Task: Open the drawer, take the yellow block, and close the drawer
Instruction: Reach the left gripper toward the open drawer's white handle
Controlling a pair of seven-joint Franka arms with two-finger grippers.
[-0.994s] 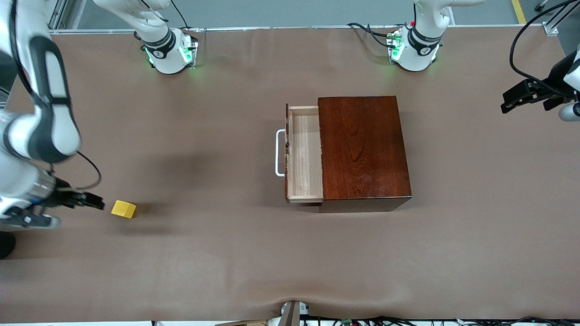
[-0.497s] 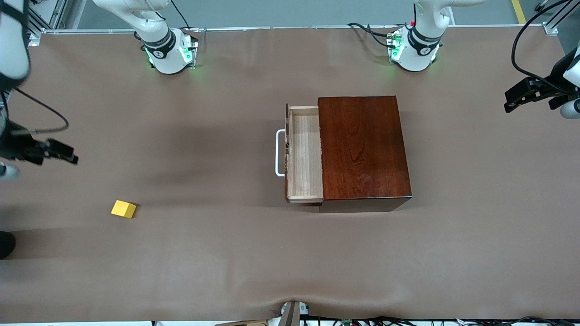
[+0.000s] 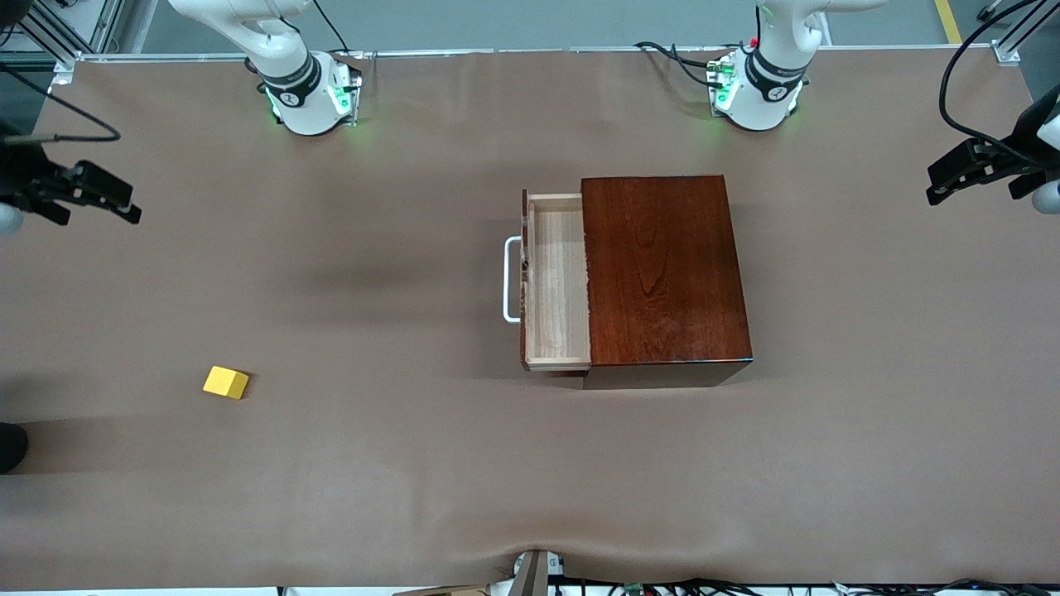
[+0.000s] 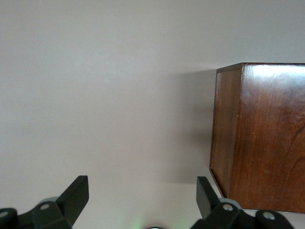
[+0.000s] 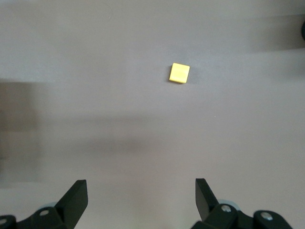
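Note:
The dark red-brown box (image 3: 662,269) stands mid-table with its drawer (image 3: 556,281) slid out toward the right arm's end, pale interior empty, white handle (image 3: 510,279) showing. The yellow block (image 3: 225,382) lies on the table at the right arm's end, nearer the front camera than the drawer; it also shows in the right wrist view (image 5: 179,73). My right gripper (image 3: 116,204) is open and empty, up over that end of the table. My left gripper (image 3: 944,178) is open and empty at the left arm's end, with the box's corner in its view (image 4: 257,138).
The brown table cover (image 3: 373,463) has a low wrinkle at the front edge. The two arm bases (image 3: 310,91) stand along the table's edge farthest from the front camera.
My right gripper has risen away from the yellow block and drawn toward the arm bases' side. The block stays where it lay. My left gripper has shifted slightly.

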